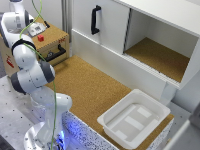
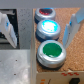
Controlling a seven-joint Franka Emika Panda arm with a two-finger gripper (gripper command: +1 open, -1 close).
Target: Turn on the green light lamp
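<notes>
In the wrist view the end effector (image 2: 40, 27) hangs with its two fingers (image 2: 7, 27) spread wide apart, gripping nothing. Between them lies a row of three round push-button lamps, faces up toward the camera: the green lamp (image 2: 50, 51) nearest, unlit and dark green; the blue lamp (image 2: 48, 27) next, glowing pale; the red lamp (image 2: 45, 12) farthest. They sit on a cork-topped box (image 2: 75, 55), beside its edge. In the exterior view the Panda arm (image 1: 30, 75) rises from a grey worktop (image 1: 10, 115) and bends toward that box (image 1: 50, 42); a cork surface (image 1: 85, 85) carries a white plastic bin (image 1: 134, 118), with a white cabinet (image 1: 150, 35), black handle (image 1: 95, 20), behind. No writing is legible
</notes>
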